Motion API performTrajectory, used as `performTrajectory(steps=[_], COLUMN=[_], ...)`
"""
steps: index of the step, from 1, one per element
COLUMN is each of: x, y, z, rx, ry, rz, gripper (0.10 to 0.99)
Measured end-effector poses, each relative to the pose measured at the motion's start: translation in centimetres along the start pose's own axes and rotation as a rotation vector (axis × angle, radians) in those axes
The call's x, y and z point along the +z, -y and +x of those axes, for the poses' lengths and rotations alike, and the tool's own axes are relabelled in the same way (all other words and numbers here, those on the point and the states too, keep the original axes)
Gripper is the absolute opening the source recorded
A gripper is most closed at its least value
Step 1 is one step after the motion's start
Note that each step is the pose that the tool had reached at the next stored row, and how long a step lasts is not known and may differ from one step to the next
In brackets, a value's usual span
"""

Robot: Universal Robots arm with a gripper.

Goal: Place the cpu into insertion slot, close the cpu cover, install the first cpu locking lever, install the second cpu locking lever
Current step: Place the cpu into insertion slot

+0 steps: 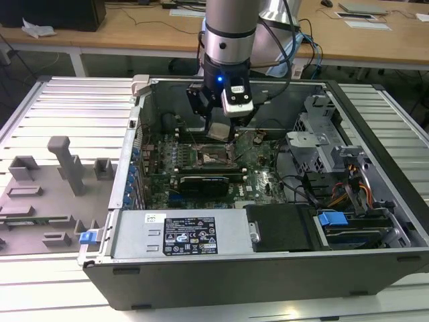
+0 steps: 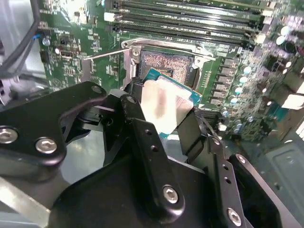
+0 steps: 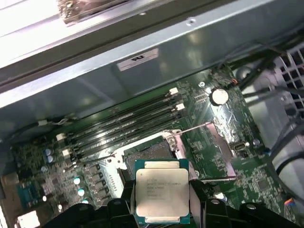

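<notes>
Black two-finger gripper (image 3: 162, 211) clamped on the flat square cpu (image 3: 162, 190), one finger per side. One chip: silvery-beige metal top, green border, tiny unreadable print. It hangs over the one square dark insertion slot (image 3: 145, 153) and hides the slot's near part. Thin silver cpu cover (image 3: 219, 145) lies open beside the slot, hard to make out.

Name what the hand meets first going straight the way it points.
Probably the insertion slot: the cpu held in the hand hangs above it, and the slot is uncovered, though depth is unclear.
</notes>
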State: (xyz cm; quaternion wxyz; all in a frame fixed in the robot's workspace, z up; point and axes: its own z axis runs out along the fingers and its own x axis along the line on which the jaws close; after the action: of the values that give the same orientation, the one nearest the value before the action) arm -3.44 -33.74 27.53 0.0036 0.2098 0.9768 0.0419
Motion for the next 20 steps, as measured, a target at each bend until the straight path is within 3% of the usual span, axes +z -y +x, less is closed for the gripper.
performTrajectory(steps=[7, 12, 17, 20], x=[0.07, 0.16, 0.21, 0.26], y=[0.01, 0.01, 0.02, 0.02], z=[0.00, 0.00, 0.00, 0.00], rx=[0.134, 0.297, 0.396, 0.496], ry=[0.0112, 0.0248, 0.0331, 0.0415], rz=[-0.002, -0.003, -0.004, -0.005], gripper=[0.541, 0.541, 0.541, 0.541])
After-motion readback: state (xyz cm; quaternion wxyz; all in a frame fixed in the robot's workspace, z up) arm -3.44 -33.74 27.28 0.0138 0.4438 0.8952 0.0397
